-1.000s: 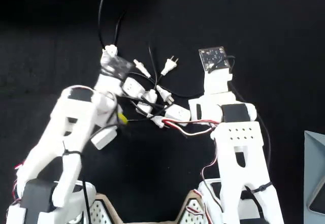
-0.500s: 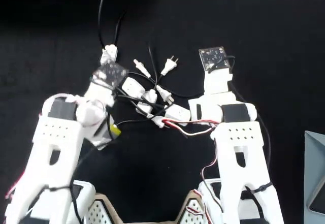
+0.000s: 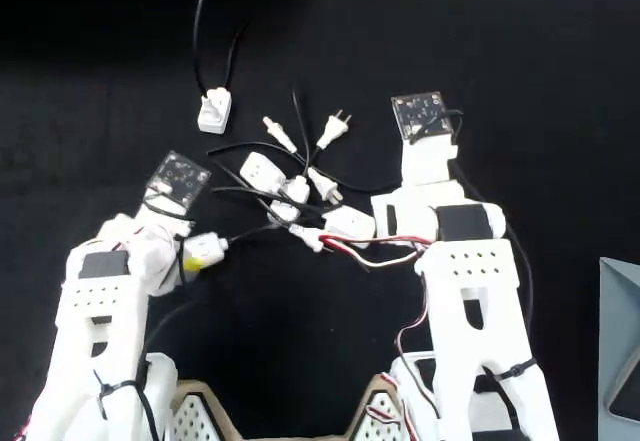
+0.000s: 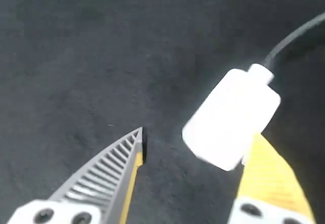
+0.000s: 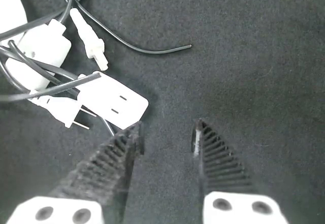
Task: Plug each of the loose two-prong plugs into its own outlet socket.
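A tangle of white plugs and sockets on black cables lies mid-table. Loose two-prong plugs point(image 3: 335, 126) point(image 3: 278, 133) point away from the arms; a third plug point(image 3: 322, 186) lies nearer. Sockets point(image 3: 262, 171) point(image 3: 350, 223) sit among them, and another white socket point(image 3: 213, 113) lies apart at the back. My left gripper point(image 4: 198, 140) is open, low at the front left point(image 3: 200, 256); a white block on a black cable point(image 4: 231, 117) rests against its yellow finger point(image 4: 266, 176). My right gripper point(image 5: 166, 128) is open over bare cloth, beside a two-slot socket point(image 5: 111, 102) and a plug point(image 5: 61, 109).
Black cloth point(image 3: 540, 71) covers the table. Cables point(image 3: 215, 36) trail toward the back edge. A grey object point(image 3: 620, 341) stands at the right edge. Red and white wires point(image 3: 375, 253) hang off the right arm point(image 3: 440, 221).
The left arm has drawn back from the tangle toward the front left, uncovering the white socket at the back. The right arm has not moved.
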Available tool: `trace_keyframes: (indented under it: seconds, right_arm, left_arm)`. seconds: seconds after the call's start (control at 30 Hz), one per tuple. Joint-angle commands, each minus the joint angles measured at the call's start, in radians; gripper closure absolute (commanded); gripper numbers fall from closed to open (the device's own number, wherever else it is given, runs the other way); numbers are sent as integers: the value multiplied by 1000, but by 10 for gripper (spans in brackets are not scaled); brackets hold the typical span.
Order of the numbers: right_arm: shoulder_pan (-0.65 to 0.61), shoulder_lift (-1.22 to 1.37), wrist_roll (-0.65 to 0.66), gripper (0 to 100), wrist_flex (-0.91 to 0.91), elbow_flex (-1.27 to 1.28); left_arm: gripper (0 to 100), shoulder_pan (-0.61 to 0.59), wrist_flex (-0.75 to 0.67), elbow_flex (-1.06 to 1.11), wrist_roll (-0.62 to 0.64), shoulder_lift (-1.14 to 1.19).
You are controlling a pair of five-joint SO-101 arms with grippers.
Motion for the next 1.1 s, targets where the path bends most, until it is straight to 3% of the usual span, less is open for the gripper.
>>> trace_keyframes:
  seconds: [0.0, 0.17, 0.4, 0.67, 0.93, 1.07]
  right_arm:
    - [6, -18, 0, 832, -12, -4]
    - [6, -18, 0, 832, -12, -4]
    - [6, -18, 0, 832, -12, -4]
    - [6, -18, 0, 832, -12, -4]
    - [6, -18, 0, 832, -11, -4]
    - [6, -18, 0, 832, -11, -4]
  left_arm:
    - [691, -21, -31, -12, -8, -25]
    - [691, -13, -15, -38, -2, -29]
    - [686, 13, 130, -176, -6, -18]
    - [688, 97, 133, -196, -86, 11]
    - [686, 94, 147, -395, -127, 356]
    - [690, 97, 229, -509, -184, 528]
